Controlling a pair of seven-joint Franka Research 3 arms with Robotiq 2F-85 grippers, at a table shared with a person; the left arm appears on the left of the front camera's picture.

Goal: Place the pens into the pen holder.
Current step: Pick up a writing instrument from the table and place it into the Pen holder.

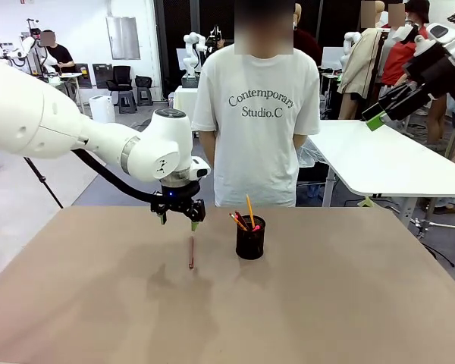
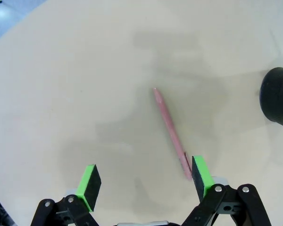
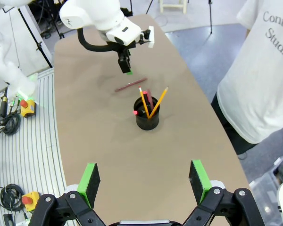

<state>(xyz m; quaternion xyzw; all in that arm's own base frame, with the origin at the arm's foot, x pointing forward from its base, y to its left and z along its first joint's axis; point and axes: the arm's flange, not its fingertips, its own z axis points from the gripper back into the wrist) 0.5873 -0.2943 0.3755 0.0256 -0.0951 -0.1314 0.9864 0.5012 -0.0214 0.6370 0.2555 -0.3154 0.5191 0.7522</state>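
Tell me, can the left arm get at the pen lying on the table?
Probably yes: the left end effector hangs open close above the pen, with bare table around it and the holder off to one side.

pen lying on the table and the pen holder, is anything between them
No. The stretch of table between the dark red-brown pen and the pen holder is bare, as the front and right wrist views show.

The person's white T-shirt point(image 1: 258, 129) reads "Contemporary Studio.C" across the chest; no other print is legible.
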